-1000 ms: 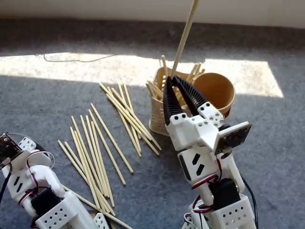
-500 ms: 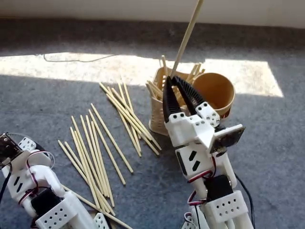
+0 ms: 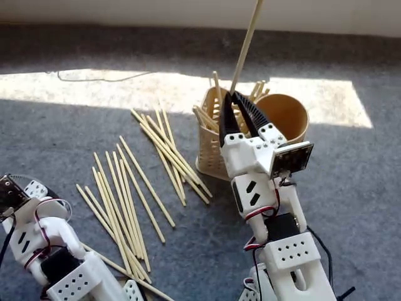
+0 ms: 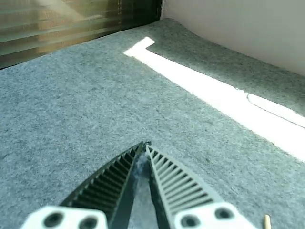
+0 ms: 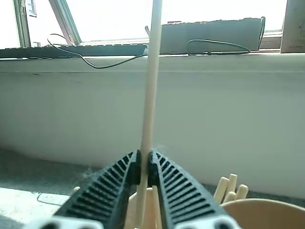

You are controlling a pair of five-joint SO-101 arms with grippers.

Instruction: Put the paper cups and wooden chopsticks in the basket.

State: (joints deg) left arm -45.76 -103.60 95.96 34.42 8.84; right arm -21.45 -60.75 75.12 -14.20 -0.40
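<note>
My right gripper is shut on one wooden chopstick, held nearly upright above the basket. The right wrist view has the same chopstick rising between the closed fingers of that gripper. The cream basket holds several chopsticks and stands against a paper cup, whose rim also shows in the right wrist view. Many loose chopsticks lie scattered on the grey carpet left of the basket. My left gripper is shut and holds nothing, low at the near left over bare carpet.
A sunlit strip crosses the carpet behind the basket, with a thin cable lying on it. A wall bounds the far side. The left arm's base sits at the near left beside the loose chopsticks.
My right arm has moved forward and slightly right over the basket, its fingers still shut on the upright chopstick. The left arm has not moved.
</note>
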